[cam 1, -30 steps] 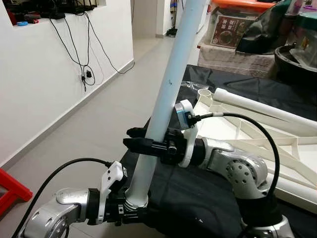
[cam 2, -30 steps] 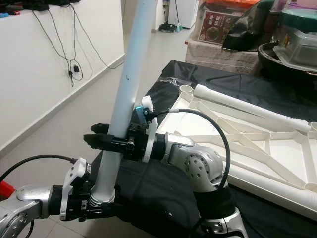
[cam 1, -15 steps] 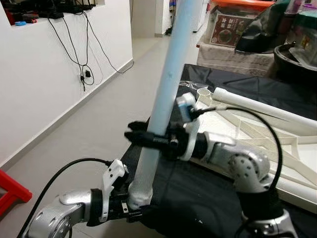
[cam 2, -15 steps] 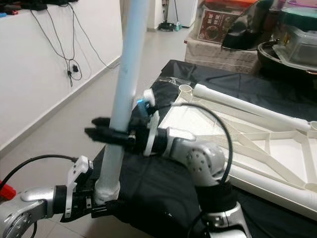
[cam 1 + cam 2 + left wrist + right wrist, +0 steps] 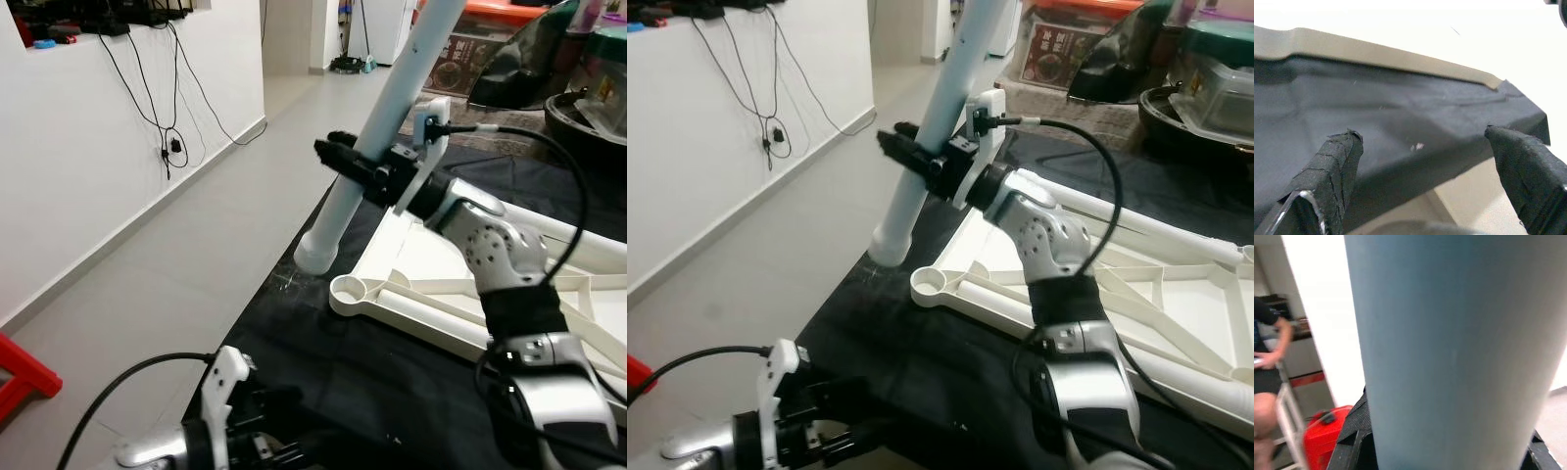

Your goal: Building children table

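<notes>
1. I am seeing my left gripper [image 5: 1420,161] low at the near edge of the black cloth [image 5: 392,382], its two black fingers [image 5: 1334,166] spread wide apart with nothing between them. A second ago it was clamping the bottom end of the table leg; now it is released and empty.
2. I am watching the table leg [image 5: 377,127], a long, smooth white tube with a wider collar at its lower end. It is leaning with its top toward the right, its lower end hanging in the air just beside the tabletop frame's [image 5: 431,294] round corner socket [image 5: 351,292], not touching it. A second ago that end was down by my left gripper.
3. I am gripping the leg partway up with my right gripper [image 5: 361,168], its fingers clenched on either side of the tube. This arm is now reaching further out, over the frame.
</notes>
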You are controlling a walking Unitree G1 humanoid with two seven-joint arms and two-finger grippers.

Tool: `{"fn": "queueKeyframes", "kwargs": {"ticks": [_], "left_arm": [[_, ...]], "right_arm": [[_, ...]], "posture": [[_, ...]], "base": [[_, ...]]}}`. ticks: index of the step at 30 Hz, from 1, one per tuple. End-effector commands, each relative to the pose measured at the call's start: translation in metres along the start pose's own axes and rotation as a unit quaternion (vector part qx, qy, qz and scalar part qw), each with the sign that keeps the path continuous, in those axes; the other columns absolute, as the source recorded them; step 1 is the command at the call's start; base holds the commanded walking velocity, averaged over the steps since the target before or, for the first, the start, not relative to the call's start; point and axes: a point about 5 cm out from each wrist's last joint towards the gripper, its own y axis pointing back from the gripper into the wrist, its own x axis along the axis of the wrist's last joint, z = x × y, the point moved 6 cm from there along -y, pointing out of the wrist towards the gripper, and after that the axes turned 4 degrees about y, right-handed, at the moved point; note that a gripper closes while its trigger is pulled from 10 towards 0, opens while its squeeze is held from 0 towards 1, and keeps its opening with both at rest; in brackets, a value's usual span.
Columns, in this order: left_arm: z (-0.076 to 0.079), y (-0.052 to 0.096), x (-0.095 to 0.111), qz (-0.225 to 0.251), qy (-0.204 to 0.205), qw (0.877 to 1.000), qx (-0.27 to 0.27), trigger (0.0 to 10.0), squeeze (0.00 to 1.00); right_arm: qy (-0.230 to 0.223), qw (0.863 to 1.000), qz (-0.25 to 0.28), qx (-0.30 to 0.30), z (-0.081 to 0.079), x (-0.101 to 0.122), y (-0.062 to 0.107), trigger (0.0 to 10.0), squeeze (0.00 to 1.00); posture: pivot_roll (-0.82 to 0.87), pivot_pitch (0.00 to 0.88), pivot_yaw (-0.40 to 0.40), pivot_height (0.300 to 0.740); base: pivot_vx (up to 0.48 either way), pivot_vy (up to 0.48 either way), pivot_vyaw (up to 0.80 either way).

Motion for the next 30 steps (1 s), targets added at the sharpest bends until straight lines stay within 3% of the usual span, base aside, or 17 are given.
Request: {"fn": "queueKeyframes", "kwargs": {"ticks": [1,2,5,15,19,24,30], "left_arm": [[0.004,-0.002,0.004,0.008,-0.024,0.999,0.020,10.0,0.00],[0.014,-0.005,0.012,0.030,-0.046,0.998,0.041,10.0,0.00],[0.019,-0.006,0.014,0.036,-0.049,0.997,0.042,10.0,0.00],[0.032,-0.005,0.009,0.029,-0.055,0.997,0.038,10.0,0.00],[0.050,0.003,0.001,0.009,-0.043,0.999,0.024,10.0,0.00],[0.053,0.005,-0.001,0.005,-0.041,0.999,0.022,10.0,0.00],[0.054,0.003,-0.001,0.005,-0.043,0.999,0.031,10.0,0.00]], "right_arm": [[0.019,1.000,0.002,-0.009,0.003,0.001,-0.006,0.0,0.00],[0.042,0.999,-0.015,-0.015,0.006,-0.008,-0.008,0.0,0.00],[0.052,0.998,-0.025,-0.014,0.007,-0.012,-0.008,0.0,0.00],[0.057,0.998,-0.040,-0.002,0.009,-0.018,-0.004,0.0,0.00],[0.060,0.997,-0.053,0.005,0.029,-0.007,0.013,0.0,0.00],[0.056,0.997,-0.054,0.002,0.040,0.001,0.023,0.0,0.00],[0.031,0.998,-0.048,0.029,0.039,0.001,0.028,0.0,0.00]], "posture": [[0.09,0.099,-0.062,0.740],[0.10,0.127,-0.060,0.740],[0.10,0.147,-0.061,0.740],[0.10,0.190,-0.055,0.740],[0.11,0.251,-0.044,0.740],[0.12,0.253,-0.045,0.740],[0.12,0.257,-0.047,0.740]], "base": [[0.000,0.000,0.00],[0.000,0.000,0.00],[0.000,0.000,0.00],[0.000,0.000,0.00],[0.000,0.000,0.00],[0.000,0.000,0.00],[0.000,0.000,0.00]]}}
